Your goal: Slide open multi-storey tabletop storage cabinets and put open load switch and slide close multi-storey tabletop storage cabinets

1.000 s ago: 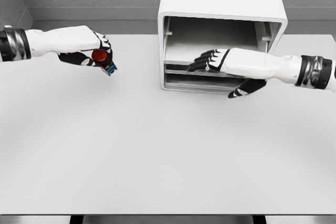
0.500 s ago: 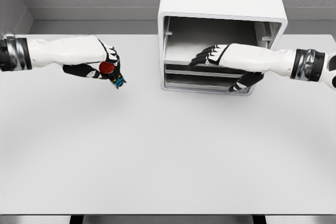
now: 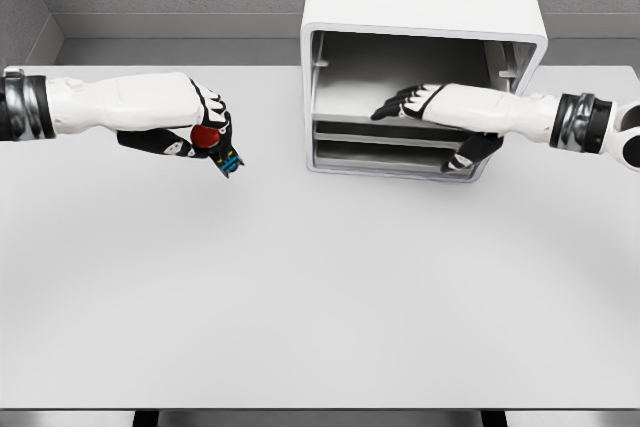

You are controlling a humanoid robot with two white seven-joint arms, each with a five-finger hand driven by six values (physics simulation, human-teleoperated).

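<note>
White table (image 3: 320,297), left hand (image 3: 195,127) gripping load switch (image 3: 215,145), right hand (image 3: 425,105) inside cabinet (image 3: 420,7)

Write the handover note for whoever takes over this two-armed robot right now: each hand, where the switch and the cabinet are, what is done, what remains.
Left hand: shut on the load switch, red knob showing, held above the table left of the cabinet.
Right hand: fingers extended flat inside the cabinet's open front, over the middle shelf, thumb below it; whether it grips is unclear.
Done: switch picked up.
Left: slide the cabinet's upper tray out, put the switch in it, release it, slide the tray closed.
</note>
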